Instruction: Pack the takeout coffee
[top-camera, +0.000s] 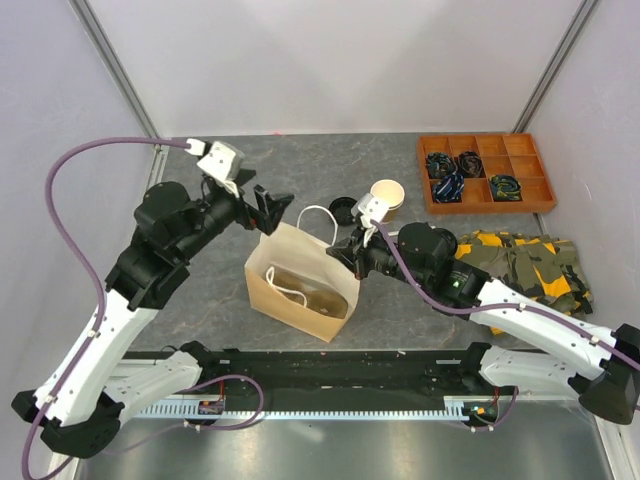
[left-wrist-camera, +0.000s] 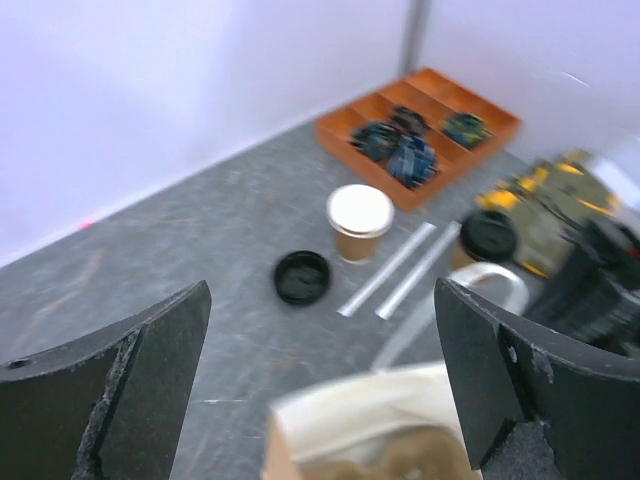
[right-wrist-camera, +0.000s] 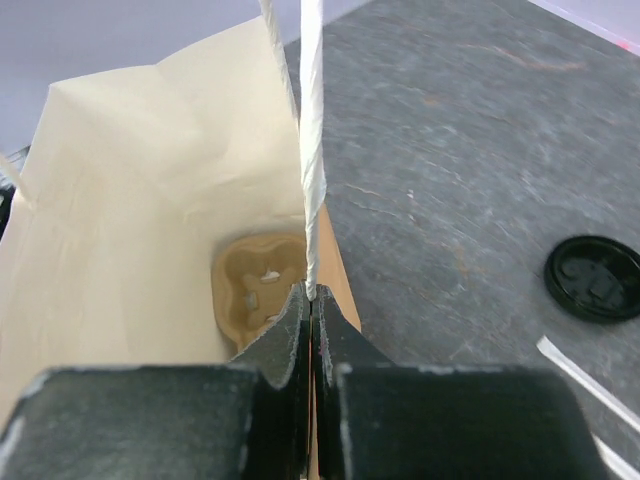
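Right gripper (right-wrist-camera: 311, 300) pinches white handle (right-wrist-camera: 312, 150) tight, prob. to hold paper bag (right-wrist-camera: 130, 200) open w/ carrier (right-wrist-camera: 255, 285) inside; left gripper (left-wrist-camera: 320, 300) gapes wide, empty, facing cup (left-wrist-camera: 360, 222).

Matt kraft-paper bag (top-camera: 288, 250), smooth black plastic lid (right-wrist-camera: 597, 278), rough stone-look table (top-camera: 330, 165)

You work on a grey, stone-patterned table (top-camera: 330, 160). At the centre of the top view a tan paper bag (top-camera: 290, 298) stands open. Above it a loose black lid (top-camera: 341, 207) lies flat, with an open cup (top-camera: 387, 193) upright to its right, apart from it. In the left wrist view, two white strips (left-wrist-camera: 385, 272) lie side by side right of that cup, near a blurred lidded cup (left-wrist-camera: 487, 238). At upper right sits an orange compartment tray (top-camera: 490, 208); below it lies a camouflage cloth (top-camera: 520, 262).
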